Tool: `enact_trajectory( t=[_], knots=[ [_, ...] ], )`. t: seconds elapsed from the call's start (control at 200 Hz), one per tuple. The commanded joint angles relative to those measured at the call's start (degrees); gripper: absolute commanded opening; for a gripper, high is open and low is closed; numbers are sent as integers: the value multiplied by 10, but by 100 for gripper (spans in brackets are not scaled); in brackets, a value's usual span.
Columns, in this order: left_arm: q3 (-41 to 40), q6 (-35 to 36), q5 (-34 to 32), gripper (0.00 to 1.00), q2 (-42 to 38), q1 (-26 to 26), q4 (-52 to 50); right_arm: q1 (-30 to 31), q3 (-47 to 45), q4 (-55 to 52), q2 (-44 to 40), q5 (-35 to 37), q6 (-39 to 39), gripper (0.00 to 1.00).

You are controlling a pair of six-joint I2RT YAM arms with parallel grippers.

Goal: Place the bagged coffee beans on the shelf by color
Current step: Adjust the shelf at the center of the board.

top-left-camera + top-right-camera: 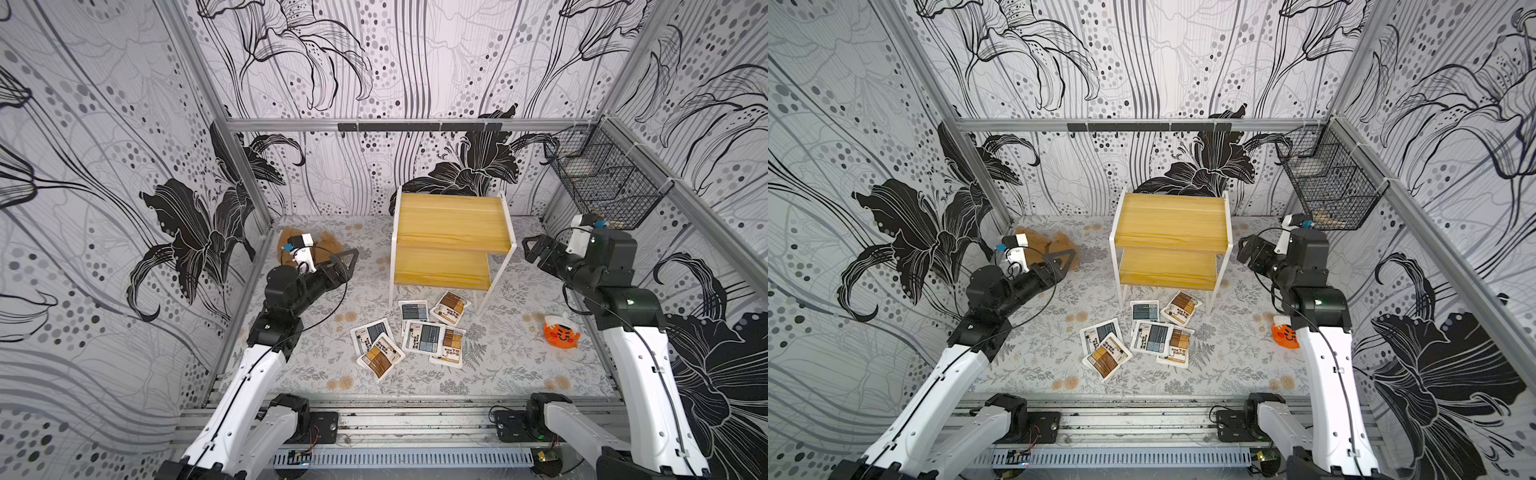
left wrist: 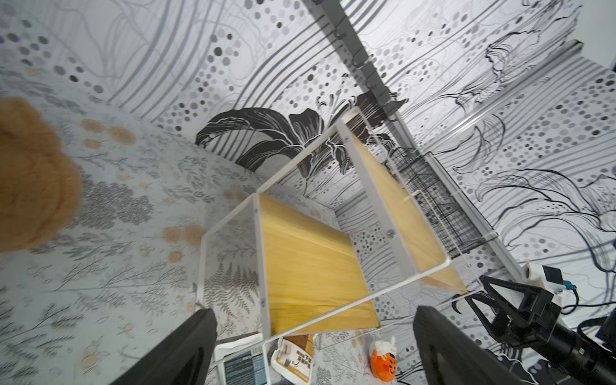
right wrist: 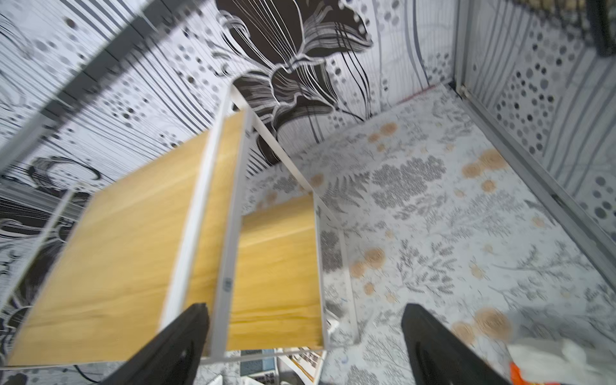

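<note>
Coffee bags [image 1: 424,336]: six counted, all flat on the patterned table cover [image 1: 511,365], none on the shelf [image 1: 451,224]. Three carry brown panels, three blue-grey. They lie in a loose cluster, several overlapping at the edges. The cluster sits between the two pairs of jaws, nearer the robot's base than either and well apart from both. The two bags farthest from the base lie near the shelf's front legs.

Shelf: upright, both yellow boards bare. It stands between the two pairs of jaws, ahead of the tips of each.

Left gripper [image 1: 352,257]: jaws wide apart, nothing between them, clear of the table cover. In the left wrist view the fingers [image 2: 186,346] frame the shelf's lower board without touching it. A brown teddy bear [image 1: 330,245] lies just behind these jaws, on the side away from the shelf; contact cannot be judged.

Right gripper [image 1: 532,245]: jaws wide apart, empty, in the air beside the shelf's upper board and apart from it. An orange toy [image 1: 559,330] lies on the cover nearer the base than these jaws. A black wire basket [image 1: 602,178] hangs on the wall above and behind them.
</note>
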Motion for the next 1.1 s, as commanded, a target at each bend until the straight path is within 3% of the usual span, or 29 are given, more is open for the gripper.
enact_trajectory(
  t=[0.0, 0.195, 0.496, 0.916, 1.096],
  knots=[
    [57, -6, 27, 97, 18, -19, 25, -2, 44, -8, 13, -57, 30, 96],
    [154, 7, 35, 97, 88, -67, 4, -2, 123, -6, 95, -192, 25, 97],
    [259, 38, 2, 97, 172, -119, -75, -2, 169, -24, 168, -230, 26, 96],
    [255, 39, -24, 97, 191, -142, -80, 3, 94, 25, 170, -261, 52, 96],
    [256, 38, -28, 97, 200, -152, -78, 39, 92, 34, 183, -247, 58, 96]
  ],
)
